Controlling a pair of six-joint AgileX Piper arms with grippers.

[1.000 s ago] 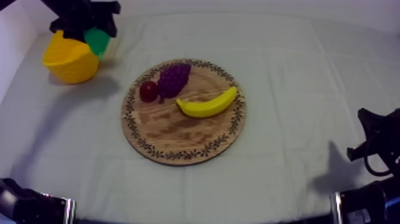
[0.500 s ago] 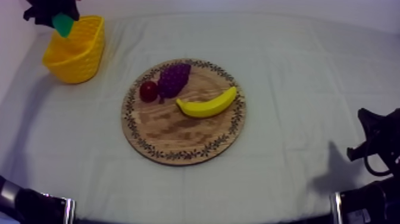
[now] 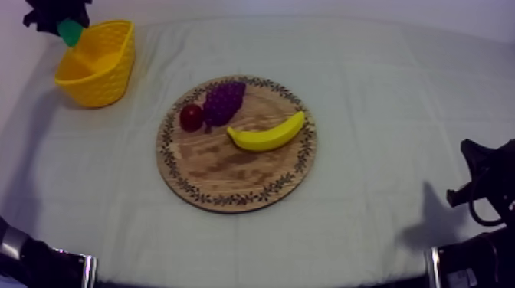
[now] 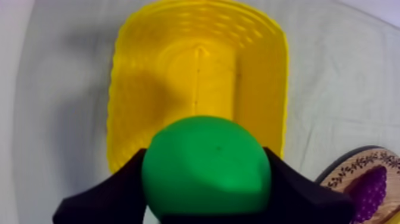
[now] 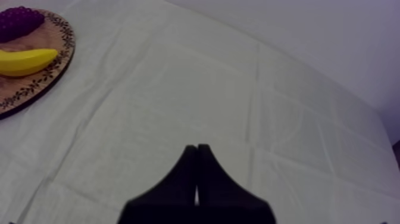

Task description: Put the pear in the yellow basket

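A: Where is the pear (image 4: 206,167)?
B: In the air, clamped between the left gripper's (image 3: 61,18) fingers, over the basket (image 3: 96,73), which stands at the table's (image 3: 383,92) far left corner.
A: And the board (image 3: 230,165)?
B: Around the middle of the table. It carries the grapes (image 3: 224,101) and the small red fruit (image 3: 191,116) side by side near its far left rim, and the banana (image 3: 267,133) just beside them toward the right rim.
A: The right gripper (image 5: 196,149)?
B: Fingers pressed together on nothing, above bare cloth (image 5: 178,89), well apart from the board.
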